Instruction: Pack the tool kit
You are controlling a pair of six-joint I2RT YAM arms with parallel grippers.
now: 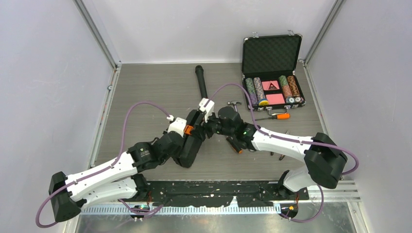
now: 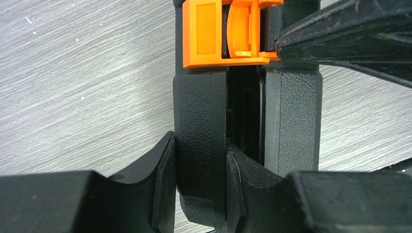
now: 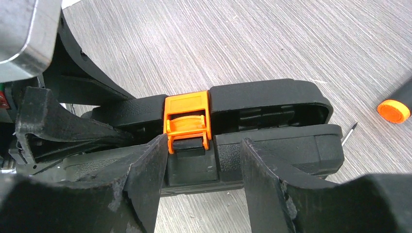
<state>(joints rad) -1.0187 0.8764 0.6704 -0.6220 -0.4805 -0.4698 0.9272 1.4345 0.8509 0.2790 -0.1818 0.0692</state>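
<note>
The kit (image 1: 193, 145) is a black plastic clamshell with a pebbly texture, rounded corners and a chunky orange latch (image 3: 187, 119) in the middle of its front edge. It sits mid-table (image 1: 145, 97), wedged between the two arms. From overhead it looks to be up on edge rather than lying flat. The two halves are nearly together but not quite. There's a dark gap running along the seam, and the latch hangs off one half with its tab not snapped onto the other.

The left gripper (image 2: 197, 194) is clamped on just one half. One finger (image 2: 163, 179) presses the outside of that shell and the other finger (image 2: 235, 184) is poked into the gap between the halves, so it's gripping a single wall, partway shut.

The right gripper (image 3: 204, 189) comes in from the latch side with its jaws apart. Its fingers (image 3: 145, 184) stand on either side of the catch block below the latch, up against the front edge of the nearer half. One finger is right beside the latch. I can't see it squeezing anything.

Loose stuff on the table: a hammer (image 1: 235, 104) and an orange-handled screwdriver (image 1: 276, 116) off to the right of the kit. The open chip case (image 1: 272, 58) is at the far right and the mic (image 1: 200, 81) is behind the kit.
</note>
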